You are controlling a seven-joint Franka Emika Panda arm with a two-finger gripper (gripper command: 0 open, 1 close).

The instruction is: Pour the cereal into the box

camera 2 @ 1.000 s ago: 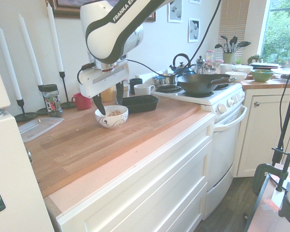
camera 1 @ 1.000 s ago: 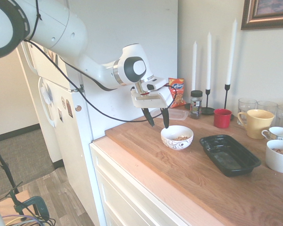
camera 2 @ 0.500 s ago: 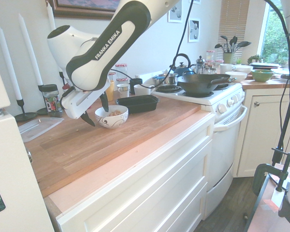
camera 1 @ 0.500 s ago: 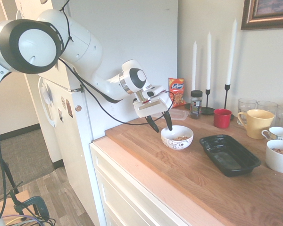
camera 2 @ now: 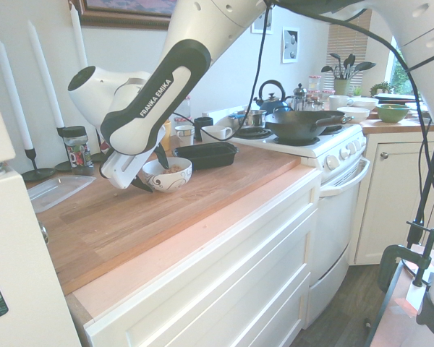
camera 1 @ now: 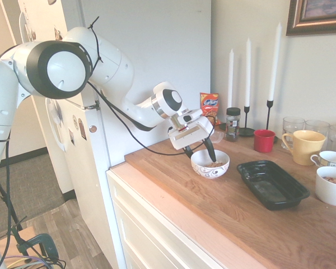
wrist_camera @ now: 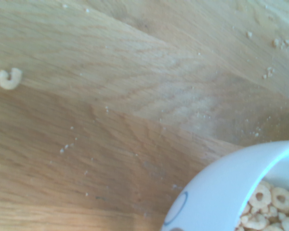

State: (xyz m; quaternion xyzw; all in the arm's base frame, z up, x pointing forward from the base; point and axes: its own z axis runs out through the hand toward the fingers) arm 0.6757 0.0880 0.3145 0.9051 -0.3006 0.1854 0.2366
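Gripper [camera 1: 199, 150]: tilted, at the rim of the white bowl [camera 1: 210, 163]; jaws apart, one finger over the bowl's inside, the other outside its wall; whether either touches the rim cannot be told.
Cereal [camera 1: 215, 164]: tan rings lying in the white bowl; the wrist view shows them [wrist_camera: 272, 207] against the inner wall.
Stray piece [wrist_camera: 9, 78]: one broken ring on the bare wood, apart from the bowl, with crumbs scattered nearby.
Box [camera 1: 273, 183]: black glossy tray on the wooden counter [camera 1: 229, 218], just beside the bowl, on the side away from the arm; nothing seen inside.
Snack bag [camera 1: 209, 107]: orange-red, upright at the wall behind the gripper.
Red cup [camera 1: 264, 140]: near the candlesticks, behind the box.
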